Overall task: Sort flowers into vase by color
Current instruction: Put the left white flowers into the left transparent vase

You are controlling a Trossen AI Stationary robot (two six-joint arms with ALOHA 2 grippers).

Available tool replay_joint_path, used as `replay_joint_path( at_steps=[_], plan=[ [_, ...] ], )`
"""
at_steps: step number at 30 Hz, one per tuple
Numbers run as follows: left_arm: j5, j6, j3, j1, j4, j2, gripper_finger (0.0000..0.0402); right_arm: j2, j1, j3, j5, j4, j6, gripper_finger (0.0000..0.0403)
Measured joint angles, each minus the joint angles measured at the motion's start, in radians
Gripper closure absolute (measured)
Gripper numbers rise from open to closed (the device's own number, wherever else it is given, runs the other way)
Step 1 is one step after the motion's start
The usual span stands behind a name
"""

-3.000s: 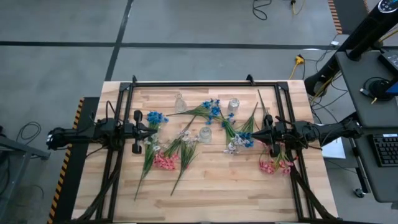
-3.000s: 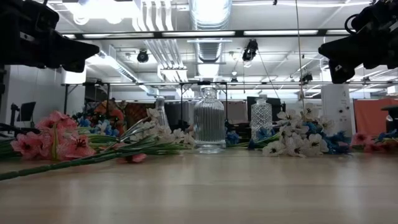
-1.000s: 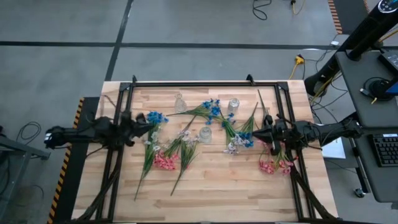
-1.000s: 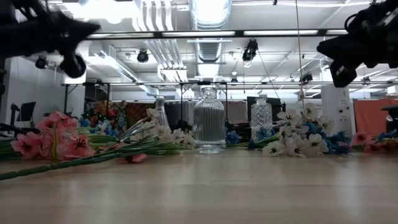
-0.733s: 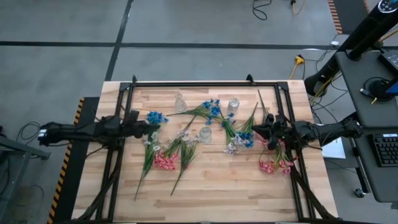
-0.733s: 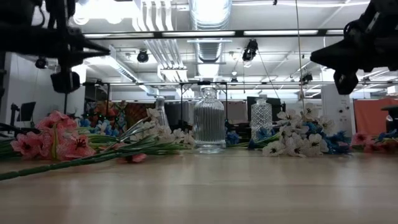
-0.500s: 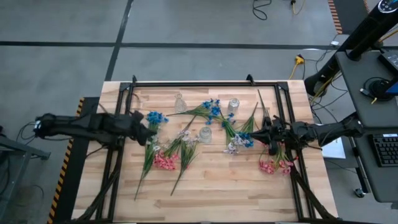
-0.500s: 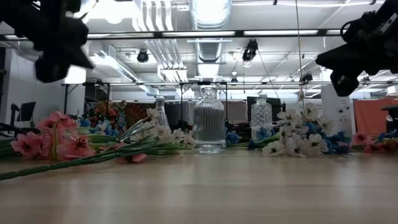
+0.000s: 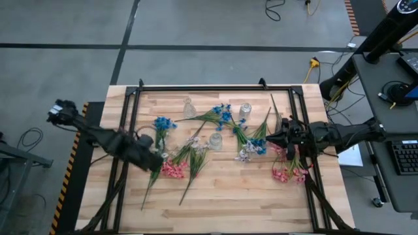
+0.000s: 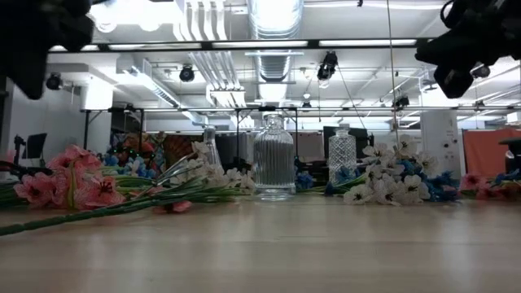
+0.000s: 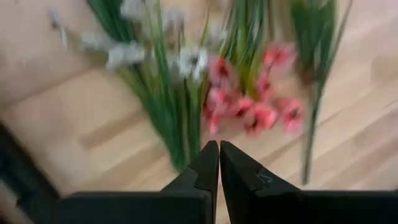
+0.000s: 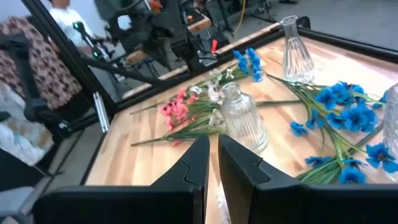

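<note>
We see the left gripper [image 9: 154,162] hanging above the pink flowers [image 9: 174,170] at the near-left part of the table [image 9: 228,202], its two dark fingers pressed together and holding nothing. In the left wrist view the closed gripper [image 11: 217,151] points straight at that pink cluster [image 11: 252,106], which lies just beyond the fingertips, not touching them, with green stems and white blossoms [image 11: 155,56] fanning away past it. From above, this spray runs on a slant, blooms toward the near-left edge and stem ends toward the table's middle.

Our right gripper [image 9: 270,139] hovers on the right side, fingers nearly together with only a thin slit between them and nothing held. Just beside its tip lie the white-and-blue flowers [image 9: 251,149]; a second pink bunch [image 9: 289,173] lies nearer the front edge, under the arm. In the right wrist view the gripper [image 12: 212,144] aims across the table at a ribbed glass vase [image 12: 242,123], well apart from it.

Farther back, blue flowers [image 9: 223,115] lie with stems roughly crosswise between two more vases, a slim one [image 9: 189,108] and another [image 9: 245,109] at the far side. A small blue spray [image 9: 162,123] lies toward the left.
</note>
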Motion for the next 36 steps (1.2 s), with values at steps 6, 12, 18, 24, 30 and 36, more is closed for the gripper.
replay_joint_path(
  at_steps=[6,12,18,24,30,36],
  plan=[
    [0.067,-0.128,0.012,-0.133,-0.018,0.154,0.0349,0.080,0.000,0.067,0.001,-0.020,-0.081,0.0374],
    [0.105,-0.182,0.001,-0.134,-0.005,0.257,0.0253,0.142,0.000,0.104,0.033,-0.020,-0.104,0.0374],
    [0.105,-0.173,0.000,-0.133,0.096,0.349,0.0203,0.170,0.000,0.113,0.053,-0.021,-0.118,0.0374],
    [0.106,-0.216,-0.001,-0.133,0.116,0.443,0.0230,0.174,0.000,0.116,0.053,-0.021,-0.142,0.0374],
    [0.131,-0.234,-0.002,-0.133,0.115,0.501,0.0265,0.174,0.000,0.116,0.053,-0.021,-0.157,0.0374],
    [0.156,-0.233,-0.002,-0.133,0.114,0.507,0.0288,0.174,0.000,0.116,0.053,-0.021,-0.159,0.0374]
  ],
)
